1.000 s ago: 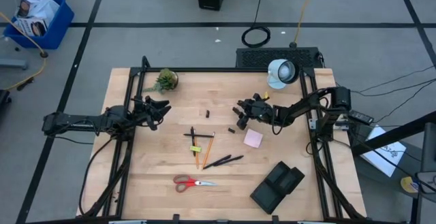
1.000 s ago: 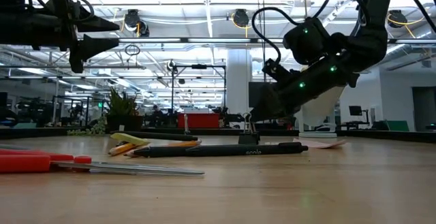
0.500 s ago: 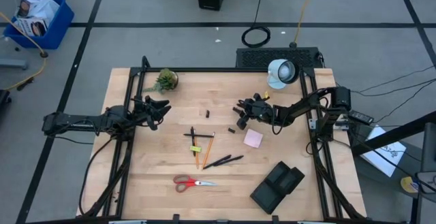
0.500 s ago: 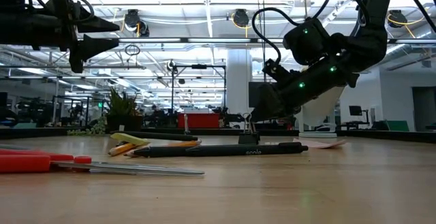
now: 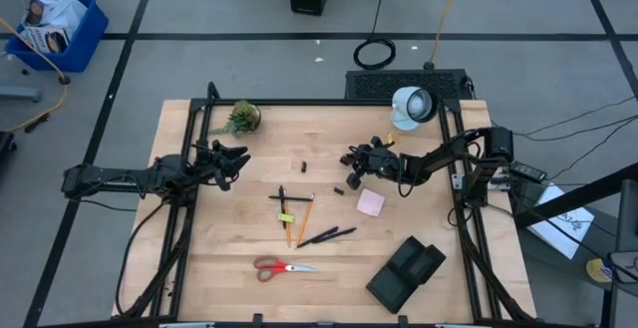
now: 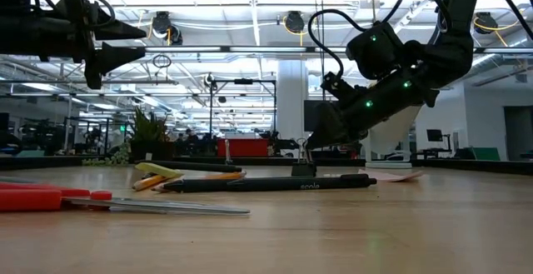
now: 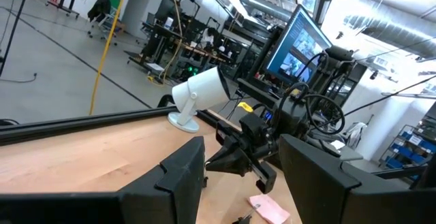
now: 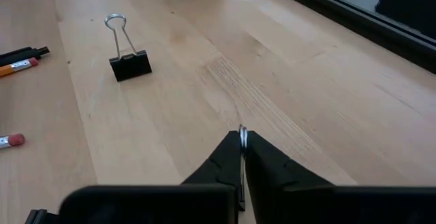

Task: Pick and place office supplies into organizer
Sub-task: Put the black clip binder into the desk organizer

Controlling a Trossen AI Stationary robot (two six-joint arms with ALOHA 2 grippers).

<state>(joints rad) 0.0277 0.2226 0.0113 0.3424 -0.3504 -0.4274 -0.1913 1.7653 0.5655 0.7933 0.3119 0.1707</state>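
Wooden table (image 5: 249, 268): right gripper (image 8: 242, 139) pinches binder clip (image 8: 242, 134).

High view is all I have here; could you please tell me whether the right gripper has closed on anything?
Observer: Yes. The right wrist view shows the right gripper shut, with the silver wire handle of a binder clip pinched between its tips.
Operator: And the small black bit nearby?
Observer: A second binder clip, lying free on the table.
Operator: Is the left gripper busy?
Observer: No. The left gripper is open and empty.
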